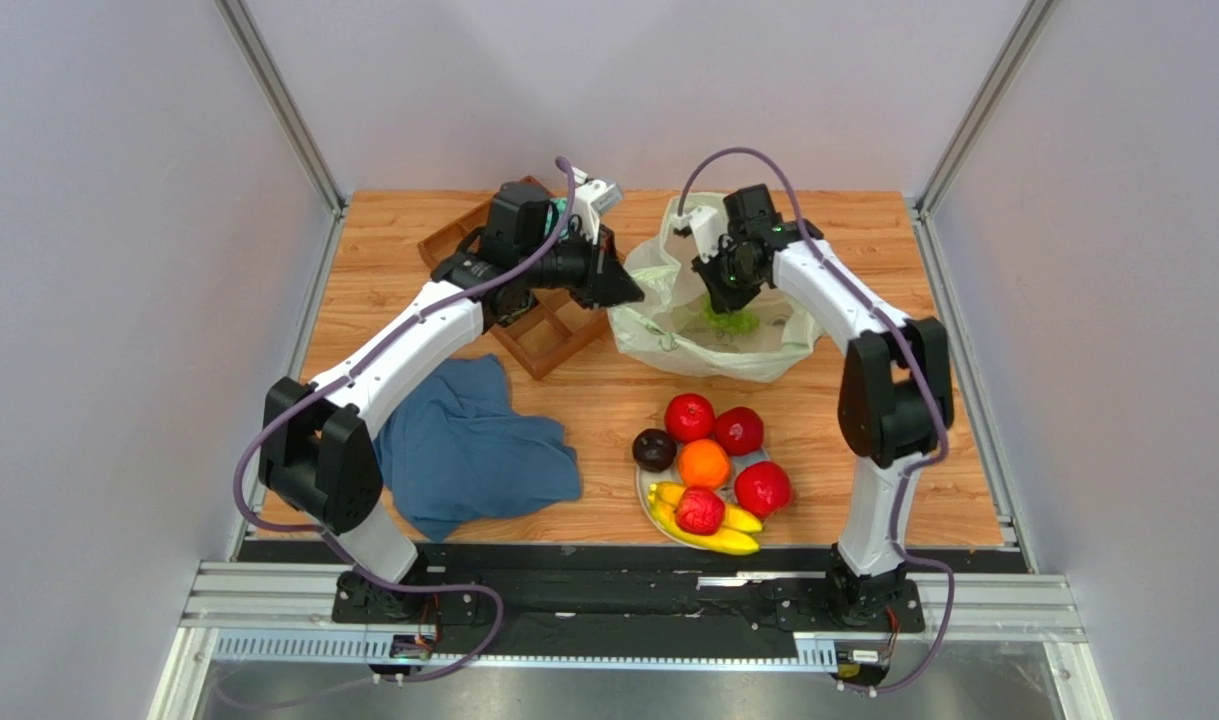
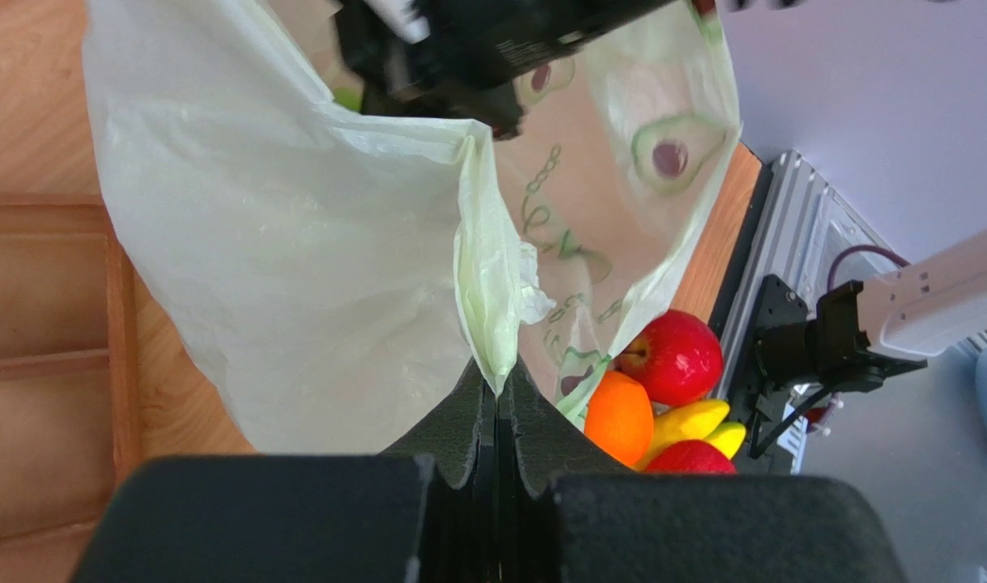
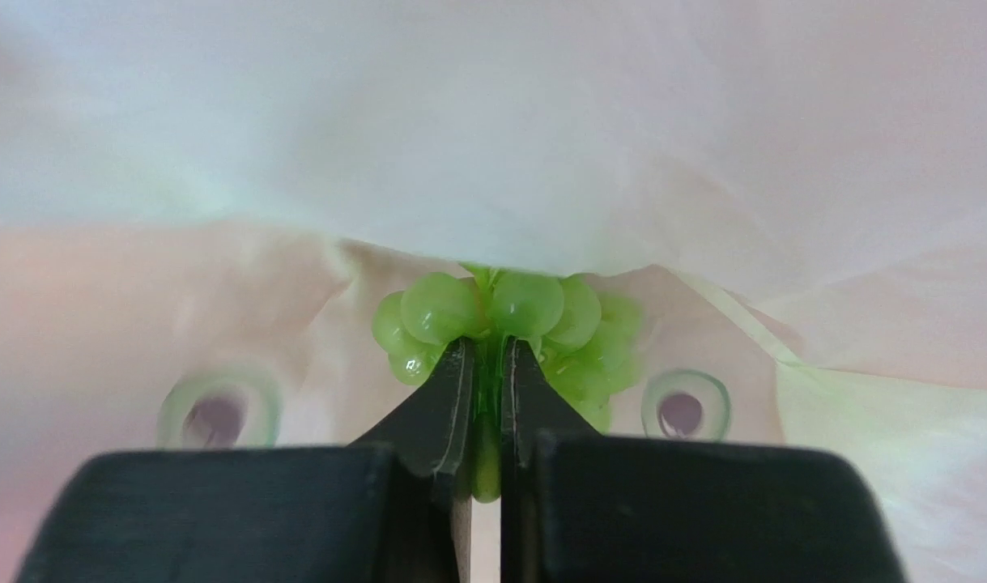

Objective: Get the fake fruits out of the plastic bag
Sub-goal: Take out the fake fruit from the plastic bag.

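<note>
Wooden bench (image 1: 600, 402) carries the plastic bag (image 1: 653, 342) at its far side. My left jaws are pressed together on the bag's rim. My right jaws, inside the bag, pinch the grapes (image 3: 510, 318). I should lift slowly, straight out through the mouth, so the film doesn't snag.

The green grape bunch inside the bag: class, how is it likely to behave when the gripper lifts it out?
Probably light: the right gripper holds the grape bunch by a thin pinch. Its glossy beads look slippery, so it may swing or slip. The plastic bag draped over it looks limp and could drag along.
</note>
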You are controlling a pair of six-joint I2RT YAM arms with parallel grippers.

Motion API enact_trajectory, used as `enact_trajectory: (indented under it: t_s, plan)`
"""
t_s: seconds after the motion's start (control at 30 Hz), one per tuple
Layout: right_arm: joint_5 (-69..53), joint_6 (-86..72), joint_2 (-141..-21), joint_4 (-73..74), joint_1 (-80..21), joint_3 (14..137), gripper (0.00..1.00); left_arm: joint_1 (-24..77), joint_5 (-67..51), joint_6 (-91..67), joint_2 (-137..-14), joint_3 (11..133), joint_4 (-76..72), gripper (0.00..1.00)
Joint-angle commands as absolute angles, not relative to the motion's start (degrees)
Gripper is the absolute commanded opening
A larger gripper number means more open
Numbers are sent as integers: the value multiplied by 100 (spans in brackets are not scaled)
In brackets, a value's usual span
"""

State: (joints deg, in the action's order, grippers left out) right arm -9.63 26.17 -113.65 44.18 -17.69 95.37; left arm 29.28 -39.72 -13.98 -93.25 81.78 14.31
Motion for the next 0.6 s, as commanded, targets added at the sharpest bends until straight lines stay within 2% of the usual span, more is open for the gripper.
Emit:
enact_trajectory:
  t_s: [0.0, 0.33, 0.57]
  plan:
    - [-1775, 2733, -9749, 4359, -1731, 9545, 0, 2944, -3885, -1275, -9456, 8665, 1266, 0]
    - [-2249, 2531, -8474, 4543, -1731, 9439, 0, 2927, -3648, -1230, -9808, 9105, 1257, 0]
    - [-3811, 3225, -7718, 5527, -1731, 8913, 0, 2918, -3402, -1222, -10353, 9685, 1230, 0]
